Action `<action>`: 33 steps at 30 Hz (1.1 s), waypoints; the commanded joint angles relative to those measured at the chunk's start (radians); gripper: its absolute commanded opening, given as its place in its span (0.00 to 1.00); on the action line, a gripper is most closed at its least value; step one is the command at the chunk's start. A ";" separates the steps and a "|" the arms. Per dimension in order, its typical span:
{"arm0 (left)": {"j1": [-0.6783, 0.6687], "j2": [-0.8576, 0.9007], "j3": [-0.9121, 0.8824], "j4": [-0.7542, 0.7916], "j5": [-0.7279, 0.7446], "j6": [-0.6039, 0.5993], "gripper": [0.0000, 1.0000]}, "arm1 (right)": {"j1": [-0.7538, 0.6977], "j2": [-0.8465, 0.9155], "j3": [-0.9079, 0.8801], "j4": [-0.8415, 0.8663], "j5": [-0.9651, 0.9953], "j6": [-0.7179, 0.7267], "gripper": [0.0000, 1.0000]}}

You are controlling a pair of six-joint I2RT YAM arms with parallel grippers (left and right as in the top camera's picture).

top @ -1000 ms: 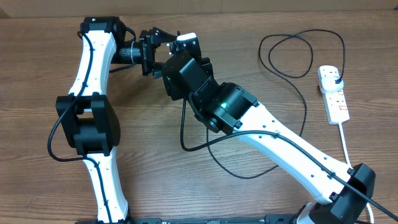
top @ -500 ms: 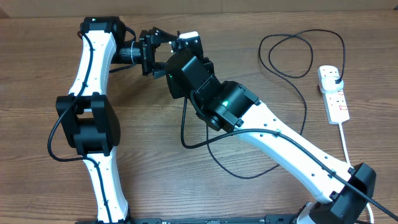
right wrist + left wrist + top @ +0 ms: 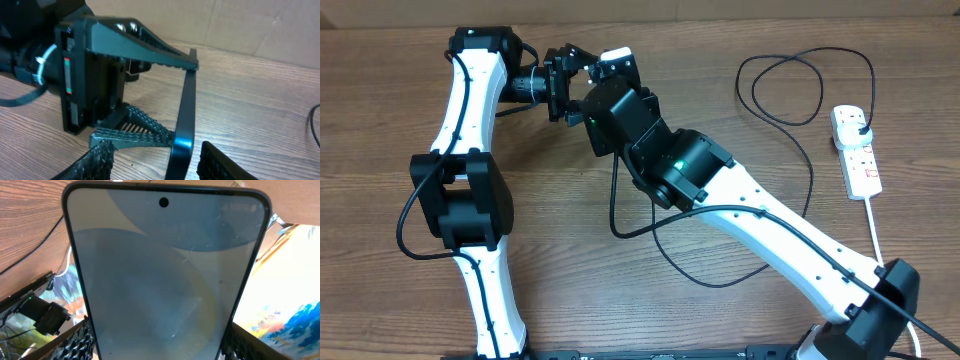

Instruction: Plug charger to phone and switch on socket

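My left fingers [image 3: 150, 51] clamp the phone [image 3: 165, 280] edgewise; my right fingers [image 3: 102, 159] stand open astride it; an uneven pinch could twist it loose.

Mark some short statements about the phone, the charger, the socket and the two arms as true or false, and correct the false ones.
1. The left fingers grip the phone. True.
2. The phone lies flat on the table. False: it is held up off the wood, seen edge-on in the right wrist view.
3. The charger has its black plug in the socket. True.
4. The right fingers are clamped on the socket. False: they stand open on either side of the phone, far from the socket.
5. The socket lies between the two arms. False: it lies at the table's right side, beyond the right arm.
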 commanded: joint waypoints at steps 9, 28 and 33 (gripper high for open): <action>-0.007 0.001 0.028 -0.001 0.061 0.020 0.56 | -0.004 0.011 0.029 0.018 -0.004 0.006 0.47; -0.007 0.001 0.028 0.002 0.061 0.020 0.57 | -0.004 0.011 0.029 0.007 -0.003 0.021 0.32; -0.007 0.001 0.028 0.002 0.061 0.020 0.57 | -0.004 0.011 0.029 0.007 -0.002 0.022 0.29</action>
